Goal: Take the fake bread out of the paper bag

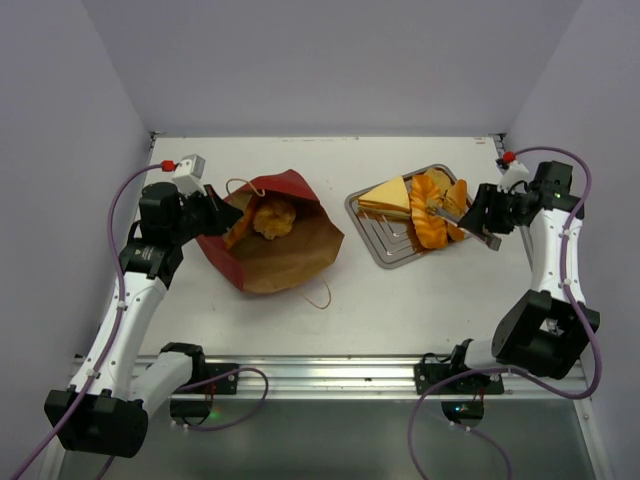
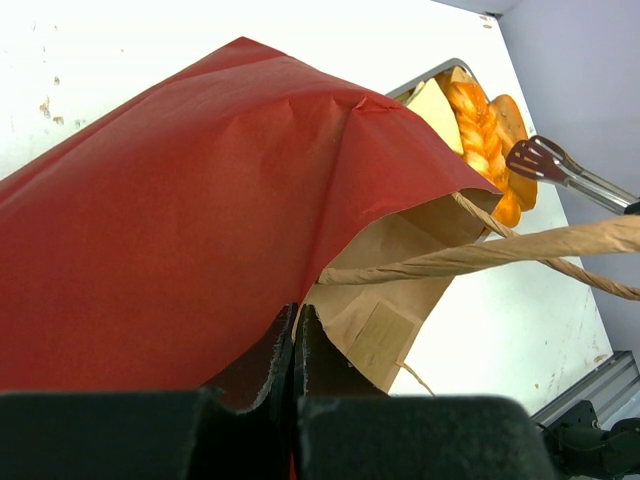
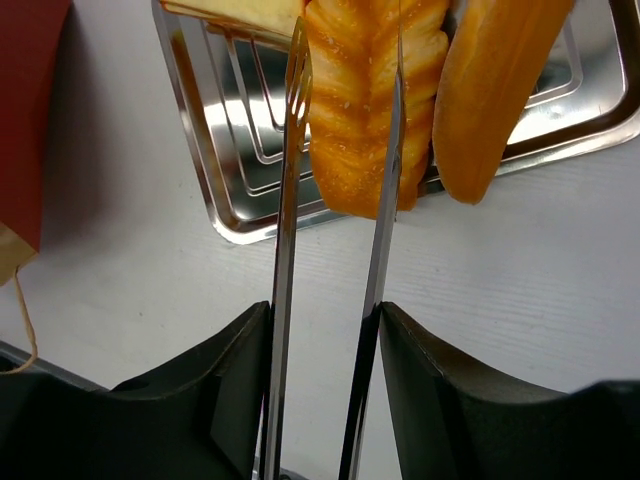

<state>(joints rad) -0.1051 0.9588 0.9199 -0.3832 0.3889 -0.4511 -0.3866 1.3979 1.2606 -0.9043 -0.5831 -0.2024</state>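
Observation:
The paper bag (image 1: 285, 250) lies on its side, red outside and brown inside, its mouth facing right. A golden bread piece (image 1: 272, 217) shows inside it. My left gripper (image 1: 214, 212) is shut on the bag's upper edge; in the left wrist view (image 2: 296, 312) the fingers pinch the rim of the red paper (image 2: 180, 220). My right gripper (image 1: 482, 216) holds the metal tongs (image 1: 445, 212). The tongs' arms (image 3: 290, 180) stand open over the braided loaf (image 3: 360, 90) on the steel tray (image 3: 235, 170). A yellow-topped sandwich (image 1: 385, 197) and orange rolls (image 1: 455, 195) also lie on the tray.
The steel tray (image 1: 385, 252) sits right of the bag. The bag's string handles (image 2: 500, 250) loop out of its mouth, one lying on the table (image 1: 320, 297). White walls enclose the table on three sides.

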